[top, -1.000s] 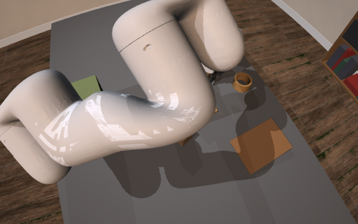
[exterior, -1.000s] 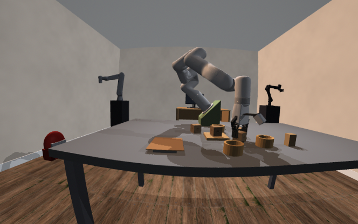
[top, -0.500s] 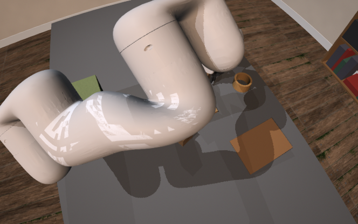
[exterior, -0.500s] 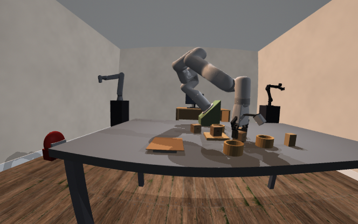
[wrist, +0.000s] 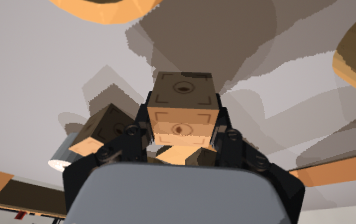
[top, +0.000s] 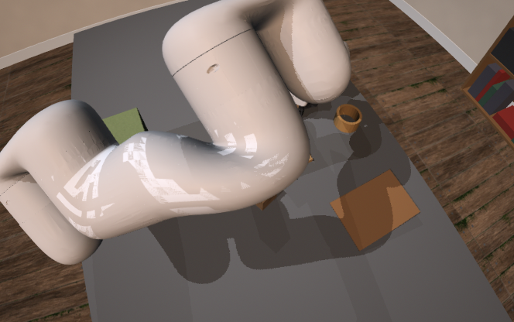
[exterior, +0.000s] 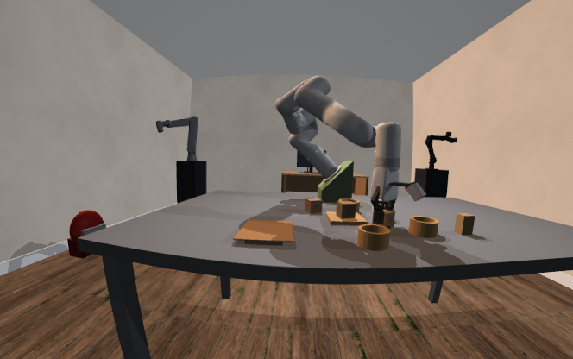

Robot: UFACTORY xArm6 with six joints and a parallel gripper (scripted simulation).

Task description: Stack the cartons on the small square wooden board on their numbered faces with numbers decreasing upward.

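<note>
Carton [wrist: 184, 116] under inspection sits squarely between my jaws, its brown sides flush against both black pads, so my gripper [wrist: 183, 103] is pinching it; in the exterior view the same carton [exterior: 387, 217] stands on the grey table [exterior: 181, 224] with my fingers reaching down around it. Its face toward my wrist camera carries a printed oval mark inside corner brackets; I cannot read a number from it. Just to one side of my jaws in the wrist view a second carton [wrist: 107, 126] is visible, tilted in the frame. In the exterior view, a carton [exterior: 348, 208] rests on the small square wooden board [exterior: 332, 219], which lies near my jaws on the side toward the green wedge [exterior: 339, 182]. Another carton [exterior: 313, 205] stands on the table beyond that board, and a fourth [exterior: 464, 223] stands well apart on the opposite side of my jaws. Two wooden rings flank my position: one ring [exterior: 374, 236] just in front of the jaws toward the table edge, the other [exterior: 423, 226] beside them toward the far carton. A larger flat wooden board [exterior: 265, 230] lies well apart, past the small board. From the top view my own arm [top: 217, 128] hides the jaws and the gripped carton entirely.
</note>
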